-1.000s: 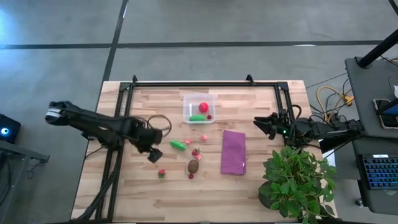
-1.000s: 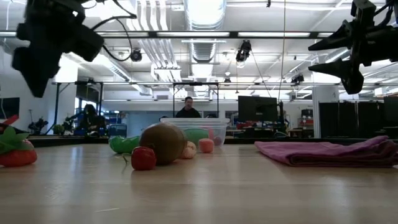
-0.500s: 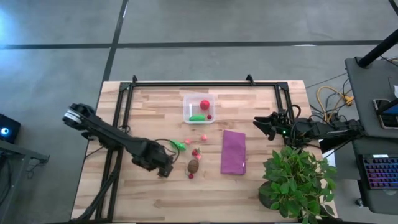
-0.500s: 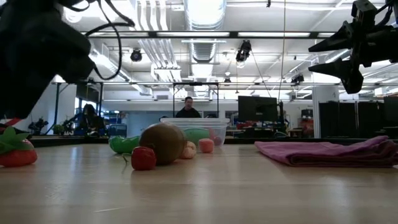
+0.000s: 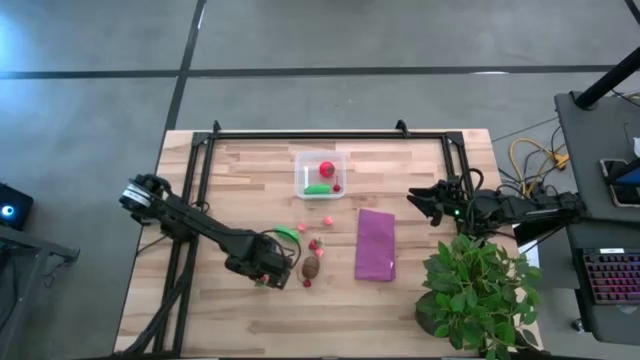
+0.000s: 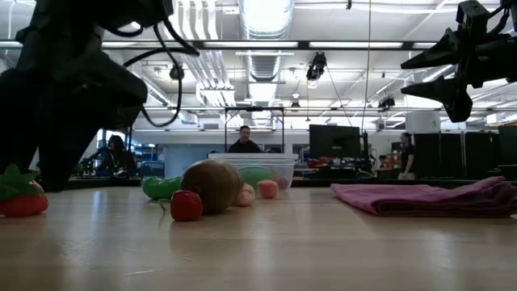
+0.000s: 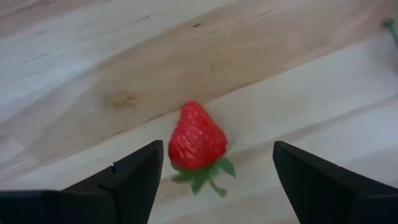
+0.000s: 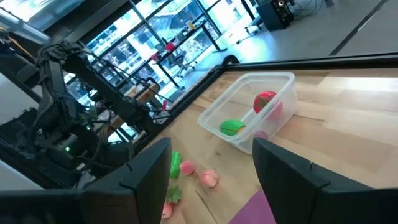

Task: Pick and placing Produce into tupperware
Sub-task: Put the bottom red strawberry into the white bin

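A red toy strawberry (image 7: 196, 137) with green leaves lies on the wood between the fingers of my open left gripper (image 7: 217, 150). The fingers stand low on either side of it with a gap on each side. In the high view the left gripper (image 5: 272, 272) partly covers it. The clear tupperware (image 5: 300, 160) stands near the table's far edge and holds a red round piece (image 5: 327, 169), a green one (image 5: 318, 188) and a small red bit. A brown oval (image 5: 311, 267), a green piece (image 5: 288, 233) and small pink-red bits lie mid-table. My open right gripper (image 5: 412, 201) hovers over the table's right side.
A folded purple cloth (image 5: 375, 243) lies right of the loose produce. A potted plant (image 5: 480, 290) stands at the near right corner. A black frame (image 5: 320, 133) runs along the far edge and down both sides. People show in the room beyond the table.
My left gripper has moved toward the table's near edge and right, and has come down over the strawberry, which it now straddles. The strawberry and the other produce have stayed where they were.
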